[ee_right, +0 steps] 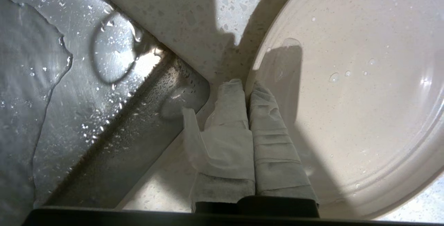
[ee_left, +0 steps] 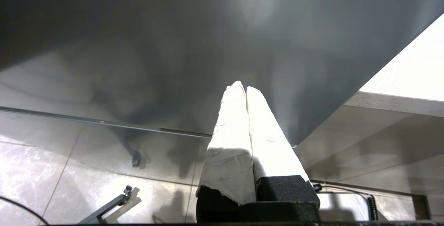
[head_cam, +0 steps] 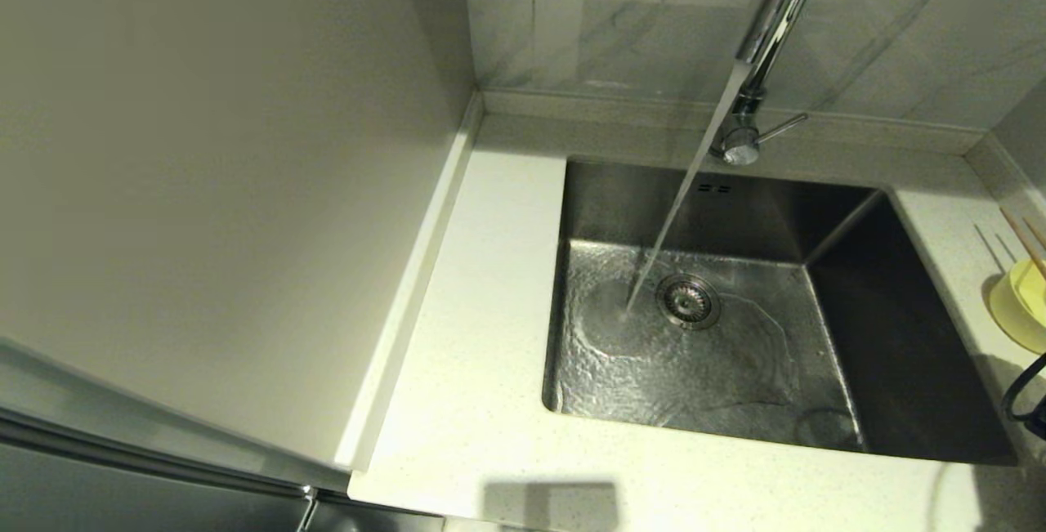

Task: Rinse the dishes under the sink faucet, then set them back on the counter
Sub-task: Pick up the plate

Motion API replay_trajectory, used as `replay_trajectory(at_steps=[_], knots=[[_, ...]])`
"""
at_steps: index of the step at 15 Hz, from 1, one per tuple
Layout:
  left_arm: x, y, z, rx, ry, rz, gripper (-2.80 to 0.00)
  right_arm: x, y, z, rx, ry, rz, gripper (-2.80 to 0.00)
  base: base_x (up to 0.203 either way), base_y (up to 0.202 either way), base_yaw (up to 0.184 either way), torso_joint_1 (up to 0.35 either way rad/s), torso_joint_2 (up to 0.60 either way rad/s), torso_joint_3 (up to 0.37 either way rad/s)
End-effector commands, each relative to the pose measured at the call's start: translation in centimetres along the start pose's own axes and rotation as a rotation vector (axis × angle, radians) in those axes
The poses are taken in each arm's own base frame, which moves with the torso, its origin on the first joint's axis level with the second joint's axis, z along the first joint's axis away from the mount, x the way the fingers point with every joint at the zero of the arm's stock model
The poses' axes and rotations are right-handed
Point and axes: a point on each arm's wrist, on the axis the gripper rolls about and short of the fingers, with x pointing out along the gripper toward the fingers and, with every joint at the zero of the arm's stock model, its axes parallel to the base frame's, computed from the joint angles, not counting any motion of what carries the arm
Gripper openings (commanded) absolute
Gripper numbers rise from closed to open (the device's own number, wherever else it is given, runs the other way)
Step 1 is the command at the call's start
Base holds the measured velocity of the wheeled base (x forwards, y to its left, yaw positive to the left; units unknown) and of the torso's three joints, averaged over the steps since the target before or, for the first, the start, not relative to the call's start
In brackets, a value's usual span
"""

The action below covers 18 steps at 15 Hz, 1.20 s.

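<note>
A: Gripping the plate (ee_right: 347, 90) at its rim, looks like. Right gripper (ee_right: 247, 86) is clamped, padded fingers pressed together at the near edge of the plate, one finger inside the rim, one outside.

B: Where's the plate sit?

A: On the counter (ee_right: 194, 14), just beside the sink (ee_right: 86, 90) corner. Head view doesn't show it, off frame right.

B: Handling?

A: Stiff, glazed ceramic by the look. Wet, droplets all over it, so I'd judge it slippery and breakable if it slips. Likely fairly heavy for a pinch at one edge, so it will want to droop from the far side. Rim is the only place to take it; it lies too flat for anything else.

B: Orientation?

A: Flat, open face up. Round, so no long axis. The chopsticks (head_cam: 1025, 239) do have one: they lie across the yellow bowl (head_cam: 1020, 303), running from the bowl back toward the wall.

B: Bowl where?

A: Counter, right of the sink, at the frame edge.

B: Faucet?

A: Faucet (head_cam: 772, 33) is running, stream hits the basin just beside the drain (head_cam: 688, 301).

B: Left gripper?

A: Left gripper (ee_left: 245, 88) parked low beside the cabinet, fingers pressed together, holding nothing.
</note>
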Motion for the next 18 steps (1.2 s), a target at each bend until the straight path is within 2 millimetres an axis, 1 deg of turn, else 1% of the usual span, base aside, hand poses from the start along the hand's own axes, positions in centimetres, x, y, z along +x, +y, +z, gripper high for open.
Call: replay_trajectory(at_steps=[1,3,5,7,9,12,18], knots=[[0.0,0.0,0.0,-0.001,-0.002,0.0,-2.8,-0.3,-0.3,-0.2,0.004,-0.013,-0.015,-2.8,0.0,0.0,0.0,0.0,0.0,0.0],[0.0,0.0,0.0,-0.001,-0.002,0.0,-2.8,-0.6,-1.0,-1.0,-0.002,-0.014,-0.027,-2.8,0.0,0.0,0.0,0.0,0.0,0.0],[0.0,0.0,0.0,-0.001,-0.002,0.0,-2.8,-1.7,-2.1,-2.0,-0.02,-0.03,-0.024,-2.8,0.0,0.0,0.0,0.0,0.0,0.0],[0.0,0.0,0.0,-0.001,-0.002,0.0,-2.8,-3.1,-3.7,-3.5,-0.082,-0.048,-0.005,-2.8,0.0,0.0,0.0,0.0,0.0,0.0],[0.0,0.0,0.0,-0.001,-0.002,0.0,-2.8,-4.0,-4.9,-5.2,-0.18,-0.05,0.04,-2.8,0.0,0.0,0.0,0.0,0.0,0.0],[0.0,0.0,0.0,-0.001,-0.002,0.0,-2.8,-5.2,-5.2,-6.5,-0.31,-0.072,0.124,-2.8,0.0,0.0,0.0,0.0,0.0,0.0],[0.0,0.0,0.0,-0.001,-0.002,0.0,-2.8,-7.4,-5.4,-8.6,-0.473,-0.085,0.254,-2.8,0.0,0.0,0.0,0.0,0.0,0.0]])
